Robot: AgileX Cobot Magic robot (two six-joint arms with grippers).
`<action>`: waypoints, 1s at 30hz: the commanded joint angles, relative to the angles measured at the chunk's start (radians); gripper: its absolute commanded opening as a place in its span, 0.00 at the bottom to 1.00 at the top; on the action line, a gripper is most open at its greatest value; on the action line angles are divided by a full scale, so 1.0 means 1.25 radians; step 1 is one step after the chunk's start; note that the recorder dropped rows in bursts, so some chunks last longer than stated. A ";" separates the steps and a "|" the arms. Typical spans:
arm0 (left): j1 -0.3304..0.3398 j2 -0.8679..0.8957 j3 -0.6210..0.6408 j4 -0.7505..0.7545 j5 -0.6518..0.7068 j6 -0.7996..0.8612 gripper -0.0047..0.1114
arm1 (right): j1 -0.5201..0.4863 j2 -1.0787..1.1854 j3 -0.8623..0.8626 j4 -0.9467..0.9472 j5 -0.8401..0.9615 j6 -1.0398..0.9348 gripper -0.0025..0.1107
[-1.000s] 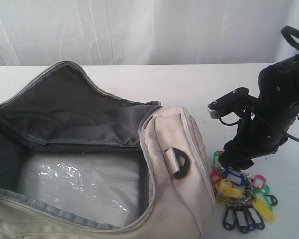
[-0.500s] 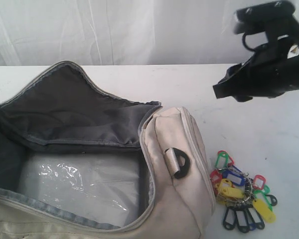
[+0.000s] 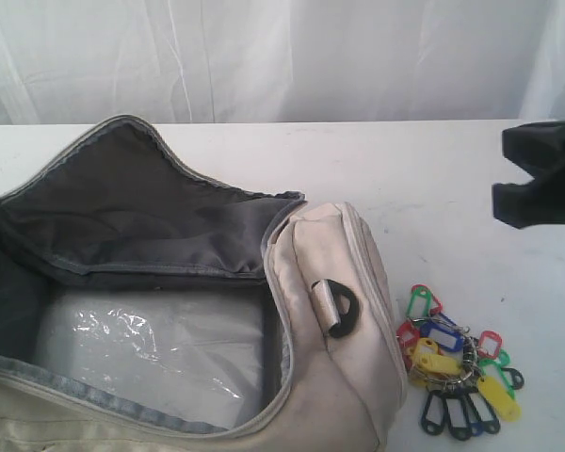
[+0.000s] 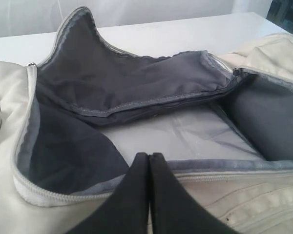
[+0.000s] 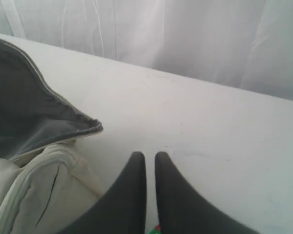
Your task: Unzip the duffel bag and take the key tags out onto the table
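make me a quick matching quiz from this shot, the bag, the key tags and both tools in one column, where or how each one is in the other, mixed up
Things:
1. duffel bag
2. key tags
3. left tool
4. right tool

States:
a. holding nothing, above bare table
b. unzipped, wide open
c. lying loose beside the bag's end
d. shut, over the bag's near rim

Pairs: 1-b, 2-c, 3-d, 4-a
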 commanded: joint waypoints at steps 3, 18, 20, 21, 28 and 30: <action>0.002 0.001 -0.008 -0.030 0.002 0.001 0.04 | -0.009 -0.163 0.120 0.005 -0.143 0.009 0.02; 0.002 0.001 -0.008 -0.030 0.004 0.001 0.04 | -0.009 -0.165 0.178 0.005 -0.289 -0.011 0.02; 0.002 0.001 -0.008 -0.030 0.004 0.001 0.04 | -0.009 -0.165 0.178 0.007 -0.289 -0.011 0.02; 0.002 0.001 -0.008 -0.030 0.004 0.001 0.04 | -0.009 -0.165 0.178 0.007 -0.289 -0.011 0.02; 0.002 0.001 -0.008 -0.030 0.004 0.001 0.04 | -0.009 -0.165 0.178 0.007 -0.291 -0.011 0.02; 0.002 0.001 -0.008 -0.030 0.004 0.001 0.04 | -0.009 -0.165 0.178 0.007 -0.291 -0.011 0.02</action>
